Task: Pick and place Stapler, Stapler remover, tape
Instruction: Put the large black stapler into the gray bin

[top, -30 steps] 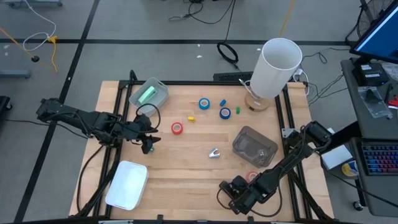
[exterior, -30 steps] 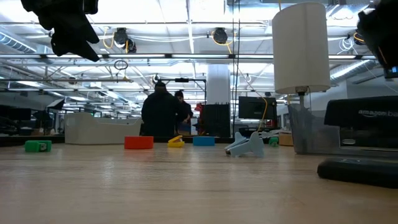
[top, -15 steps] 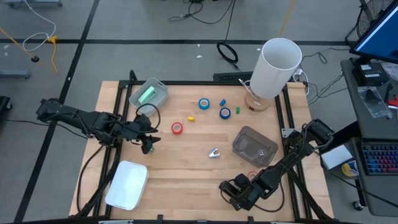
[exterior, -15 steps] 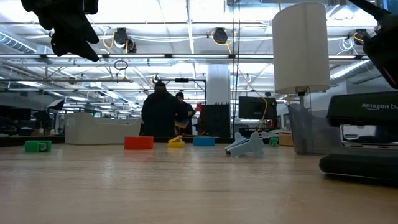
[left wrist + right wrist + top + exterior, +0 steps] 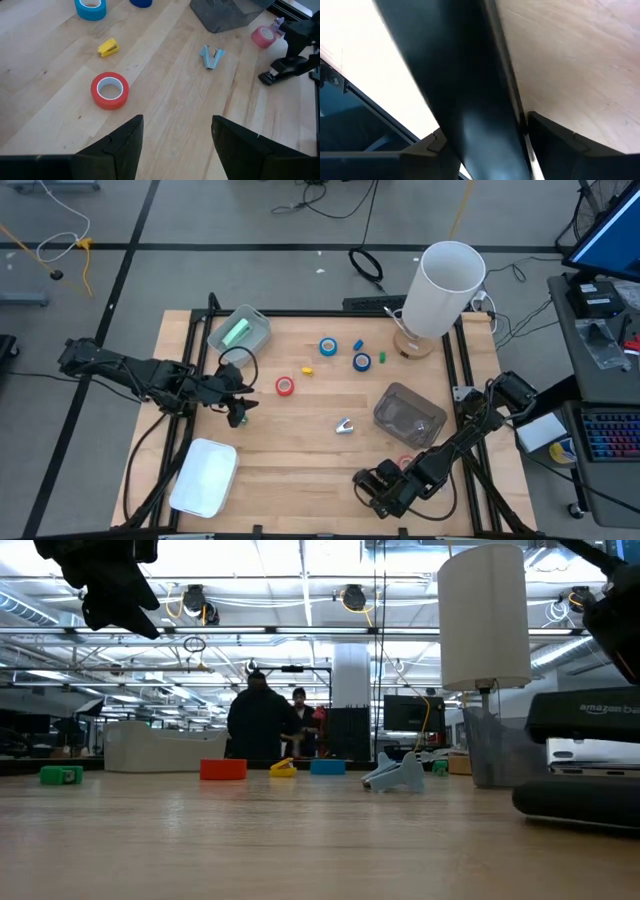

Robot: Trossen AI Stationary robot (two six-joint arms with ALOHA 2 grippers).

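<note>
The stapler [image 5: 585,765] lies at the bench's [image 5: 310,450] near edge on the right, between the jaws of our right gripper [image 5: 375,495]; the right wrist view shows its dark body [image 5: 465,100] filling the gap between the fingers [image 5: 560,145], but whether they press it we cannot tell. A red tape [image 5: 285,386] and the remover [image 5: 344,426] lie mid-bench, two blue tapes [image 5: 328,347] farther back. Our left gripper [image 5: 238,413] hovers at the left, jaws wide and empty.

Red tape roll [image 5: 109,90] lies beyond the open tool [image 5: 175,145].
</note>
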